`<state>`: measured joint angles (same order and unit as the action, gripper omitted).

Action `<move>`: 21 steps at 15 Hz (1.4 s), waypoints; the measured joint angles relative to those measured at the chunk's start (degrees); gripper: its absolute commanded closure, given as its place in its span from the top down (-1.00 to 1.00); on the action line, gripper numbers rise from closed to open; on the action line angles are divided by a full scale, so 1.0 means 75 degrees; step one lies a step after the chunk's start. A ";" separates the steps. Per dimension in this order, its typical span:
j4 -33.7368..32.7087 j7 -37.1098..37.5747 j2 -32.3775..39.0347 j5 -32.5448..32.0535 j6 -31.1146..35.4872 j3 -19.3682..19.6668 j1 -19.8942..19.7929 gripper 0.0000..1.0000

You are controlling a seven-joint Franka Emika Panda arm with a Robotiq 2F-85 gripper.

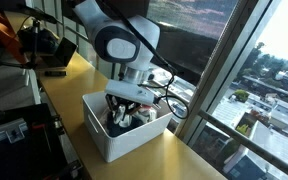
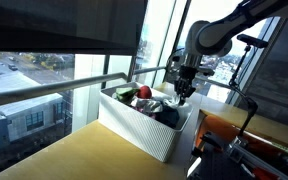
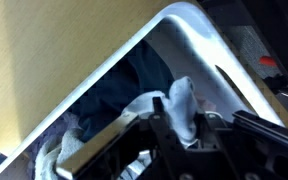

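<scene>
The wooden table ran from the upper left of an exterior view, with the white bin on it at lower centre. The gripper hung low inside the bin among its contents. A careless sideways move there could have struck the wall and shoved the bin along the table. In the wrist view a dark blue cloth lay at centre. The white cloth stood just right of it, between the fingers. Whether the jaws pinched it or only flanked it could not be told. A loose hold might have let it slip. A fold caught on a finger might have dragged the dark cloth up too.
</scene>
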<state>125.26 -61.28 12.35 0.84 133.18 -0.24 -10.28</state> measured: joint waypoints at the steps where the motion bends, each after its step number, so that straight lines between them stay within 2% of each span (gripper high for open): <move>1: 0.0048 0.0000 0.0000 0.0088 0.0121 -0.0004 0.0025 0.36; 5: 0.0064 0.0000 -0.0016 0.0342 0.0416 -0.0032 0.0083 0.92; 6: 0.0045 0.0000 -0.0042 0.0406 0.0475 -0.0032 0.0093 1.00; 15: -0.0589 0.0000 -0.0949 0.0925 0.0506 -0.0019 0.0097 1.00; 21: -0.0653 0.0182 -0.1455 0.0994 0.0416 -0.0004 0.0162 1.00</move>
<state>120.36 -59.91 1.44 8.29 136.30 -0.27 -9.07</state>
